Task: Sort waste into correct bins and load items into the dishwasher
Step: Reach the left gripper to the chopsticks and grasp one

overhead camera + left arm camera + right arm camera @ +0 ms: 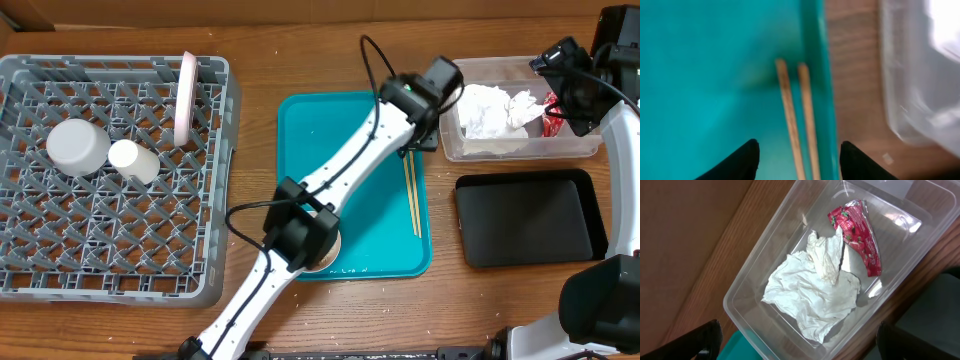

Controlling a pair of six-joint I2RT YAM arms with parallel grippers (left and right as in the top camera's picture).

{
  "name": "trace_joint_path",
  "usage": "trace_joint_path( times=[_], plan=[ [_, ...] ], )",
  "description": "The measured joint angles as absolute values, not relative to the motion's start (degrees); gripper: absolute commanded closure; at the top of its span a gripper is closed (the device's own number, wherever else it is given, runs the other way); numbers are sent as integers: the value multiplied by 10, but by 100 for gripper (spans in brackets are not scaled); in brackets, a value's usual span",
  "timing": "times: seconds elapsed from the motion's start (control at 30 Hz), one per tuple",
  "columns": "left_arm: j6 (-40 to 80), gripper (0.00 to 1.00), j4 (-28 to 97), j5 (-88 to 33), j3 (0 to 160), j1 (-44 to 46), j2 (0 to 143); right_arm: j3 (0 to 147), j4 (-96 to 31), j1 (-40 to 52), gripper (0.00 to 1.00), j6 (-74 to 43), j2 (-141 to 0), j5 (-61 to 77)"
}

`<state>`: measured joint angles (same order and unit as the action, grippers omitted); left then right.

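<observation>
Left gripper low over chopsticks, jaws apart astride them; right gripper spread wide above tub.

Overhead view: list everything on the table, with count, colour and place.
dish rack: one, grey, left
bowl: one, white, upturned in rack
cup: one, white, beside bowl
plate: one, pale pink, on edge in rack
teal tray: one, centre
chopsticks: two, wooden, tray's right side
round dish: one, pale, tray's front, mostly hidden
tub: one, clear, upper right
napkins: count unclear, white, in tub
wrapper: one, red, in tub
black tray: one, right, in front of tub
left gripper: one, black, open astride chopsticks
right gripper: one, black, open above tub
</observation>
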<state>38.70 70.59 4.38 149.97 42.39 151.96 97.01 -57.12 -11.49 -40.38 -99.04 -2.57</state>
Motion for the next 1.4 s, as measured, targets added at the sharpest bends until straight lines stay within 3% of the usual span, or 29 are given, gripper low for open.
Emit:
trace_joint_path(
  times=[0.57, 0.93, 1.03, 1.07, 1.17, 1.4],
  plan=[
    [421, 57, 660, 127, 1500, 417, 1547, 970, -571, -115, 0, -405, -990, -30],
    [445, 52, 612, 117, 1432, 430, 1542, 970, -573, -115, 0, -405, -990, -30],
    [447, 68, 603, 114, 1427, 430, 1540, 970, -577, -115, 0, -405, -990, -30],
    [449, 82, 602, 113, 1427, 430, 1539, 970, -578, -115, 0, -405, -990, -30],
    [450, 96, 602, 109, 1425, 430, 1539, 970, -577, -115, 0, -405, -990, -31],
    [446, 96, 609, 98, 1426, 427, 1538, 970, -578, -115, 0, -405, -990, -32]
  ],
)
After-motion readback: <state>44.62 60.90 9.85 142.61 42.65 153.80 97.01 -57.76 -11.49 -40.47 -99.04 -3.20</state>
